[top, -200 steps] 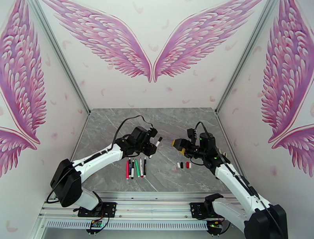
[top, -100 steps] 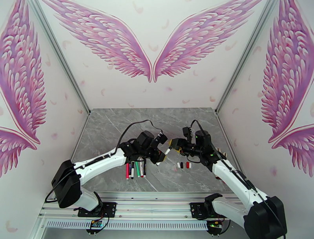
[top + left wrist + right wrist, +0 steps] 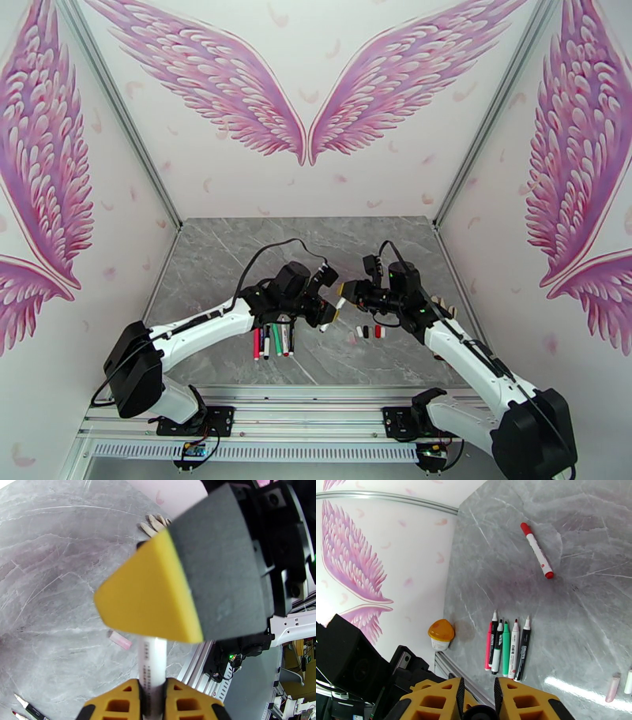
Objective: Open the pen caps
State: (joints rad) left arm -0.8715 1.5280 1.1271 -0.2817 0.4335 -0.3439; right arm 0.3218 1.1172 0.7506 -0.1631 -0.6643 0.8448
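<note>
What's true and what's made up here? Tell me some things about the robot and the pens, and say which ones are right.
1. The left gripper holds a white pen. True.
2. Six pens lie side by side in a row. True.
3. A pen with red ends lies alone on the table, away from the row. True.
4. The little tub has a blue lid. False: its lid is orange.
</note>
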